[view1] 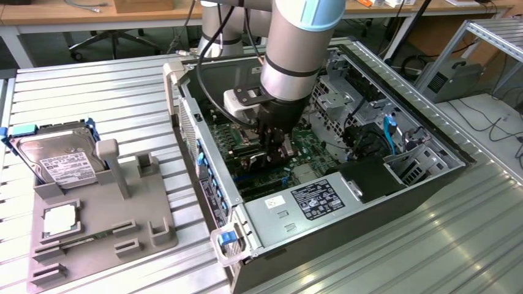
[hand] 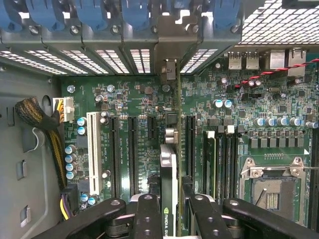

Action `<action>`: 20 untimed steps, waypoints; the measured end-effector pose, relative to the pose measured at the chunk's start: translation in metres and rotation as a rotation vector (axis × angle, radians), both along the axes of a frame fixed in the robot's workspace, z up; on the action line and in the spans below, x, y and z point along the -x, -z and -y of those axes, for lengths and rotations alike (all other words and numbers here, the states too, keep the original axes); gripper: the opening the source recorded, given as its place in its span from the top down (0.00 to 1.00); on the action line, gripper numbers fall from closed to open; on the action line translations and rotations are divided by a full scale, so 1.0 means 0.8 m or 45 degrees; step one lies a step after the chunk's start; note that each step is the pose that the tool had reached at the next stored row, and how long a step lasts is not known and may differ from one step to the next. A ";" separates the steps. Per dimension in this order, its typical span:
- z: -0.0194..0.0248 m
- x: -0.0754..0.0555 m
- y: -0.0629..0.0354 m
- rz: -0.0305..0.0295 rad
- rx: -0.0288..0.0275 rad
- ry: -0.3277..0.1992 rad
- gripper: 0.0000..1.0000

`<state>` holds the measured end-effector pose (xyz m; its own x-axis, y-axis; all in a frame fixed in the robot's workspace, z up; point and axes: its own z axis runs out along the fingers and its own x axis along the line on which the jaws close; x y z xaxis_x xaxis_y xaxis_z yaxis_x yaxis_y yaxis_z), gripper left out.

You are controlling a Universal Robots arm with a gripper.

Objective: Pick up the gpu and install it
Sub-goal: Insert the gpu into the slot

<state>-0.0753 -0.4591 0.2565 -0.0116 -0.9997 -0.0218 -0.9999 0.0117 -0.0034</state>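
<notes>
In the wrist view, closest to the camera, the gripper (hand: 169,211) is clamping its jaws on the gpu (hand: 168,174), a thin black card seen edge-on and standing upright between the two dark fingers (hand: 148,214). The card is running straight away from the camera, and its silver bracket (hand: 170,45) is reaching the row of rear slot openings at the back wall of the computer case (hand: 30,149). Beneath the card, the green motherboard (hand: 139,104) is lying flat, with several long black expansion slots (hand: 115,154) running parallel to the card, a white slot (hand: 92,149) beside them, and an empty processor socket (hand: 271,186) further off to one side. The card is appearing lined up over a slot, but whether it is fully seated cannot be told. In the exterior view, the arm (view1: 298,49) is reaching down into the open case, with the jaws deep inside above the board. So the pickup is done, and the installing is under way and looking close to finished, with the card not yet released. On the exterior view's left, a grey holder (view1: 106,226) is resting on the ribbed metal table (view1: 106,92), carrying a hard drive (view1: 61,159) with a white label, well apart from the case.
</notes>
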 end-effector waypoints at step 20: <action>0.0000 0.006 0.001 0.0001 -0.0001 0.000 0.73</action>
<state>-0.0798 -0.4591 0.2554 -0.0114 -0.9997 -0.0219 -0.9999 0.0114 -0.0035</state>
